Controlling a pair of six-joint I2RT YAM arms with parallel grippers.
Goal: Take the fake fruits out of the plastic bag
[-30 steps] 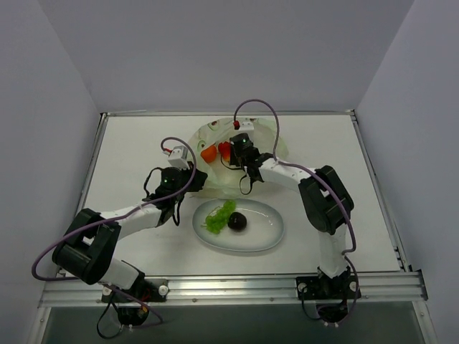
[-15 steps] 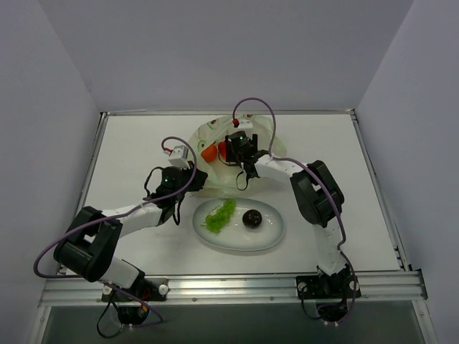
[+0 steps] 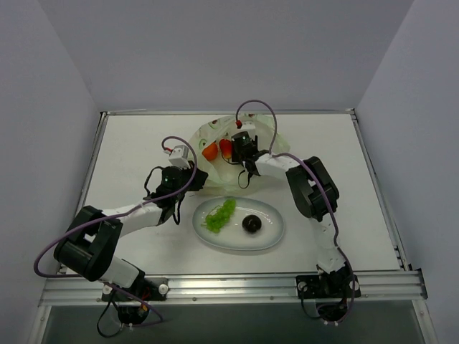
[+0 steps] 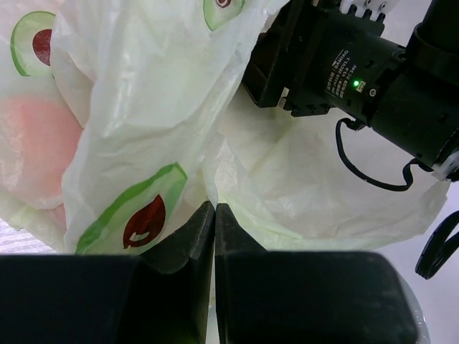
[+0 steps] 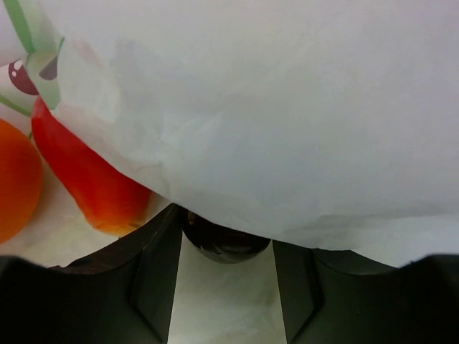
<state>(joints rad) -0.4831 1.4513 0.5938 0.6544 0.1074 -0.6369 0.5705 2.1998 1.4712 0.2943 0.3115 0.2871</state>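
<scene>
Bottom centre, a dark maroon ball (image 5: 224, 247) sits in your end effector (image 5: 224, 236), touching both fingers. The plastic bag (image 5: 287, 107) drapes above, with an orange-red oval (image 5: 93, 179) on the left.

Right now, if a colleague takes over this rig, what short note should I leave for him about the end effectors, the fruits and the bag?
Left end effector: shut on the near-left edge of the plastic bag.
Right end effector: inside the bag, fingers either side of a dark maroon ball; grip unclear.
Done: green grape bunch and second maroon ball lie on the white plate.
Left: the ball in the bag, round orange, orange-red oval; others may be hidden.
</scene>
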